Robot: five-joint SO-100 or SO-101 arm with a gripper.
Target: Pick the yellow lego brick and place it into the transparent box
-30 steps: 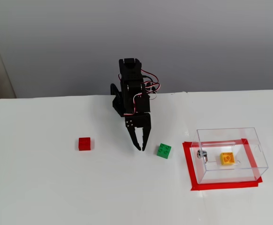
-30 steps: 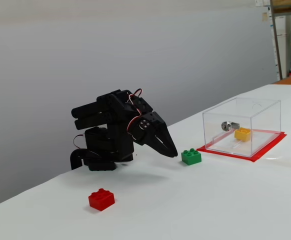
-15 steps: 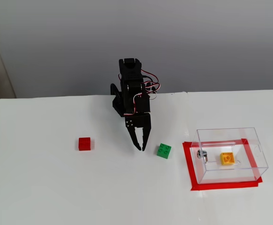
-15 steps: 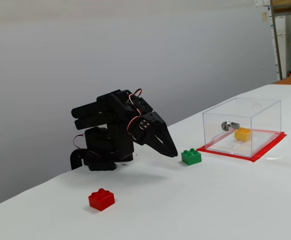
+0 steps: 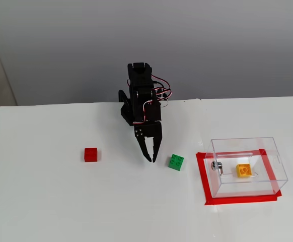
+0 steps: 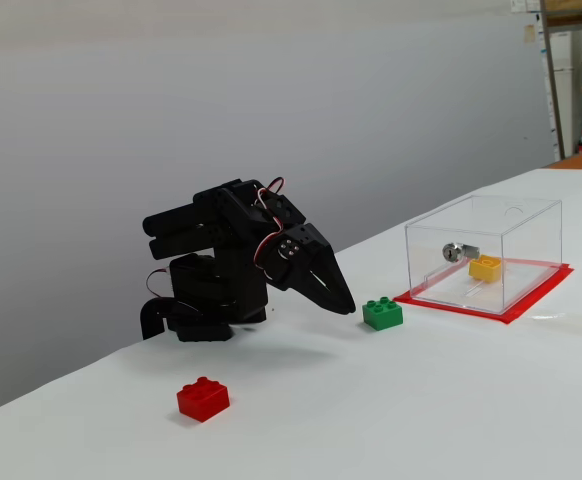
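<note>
Nothing moved since earlier, hand (image 5: 150, 160) clenched and empty above table, yellow lego brick (image 5: 243, 170) inside transparent box (image 5: 247, 145)

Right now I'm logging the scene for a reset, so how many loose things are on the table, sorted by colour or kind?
Yellow lego brick, inside the box: 1
Green brick: 1
Red brick: 1
Transparent box: 1
Total: 4
</note>
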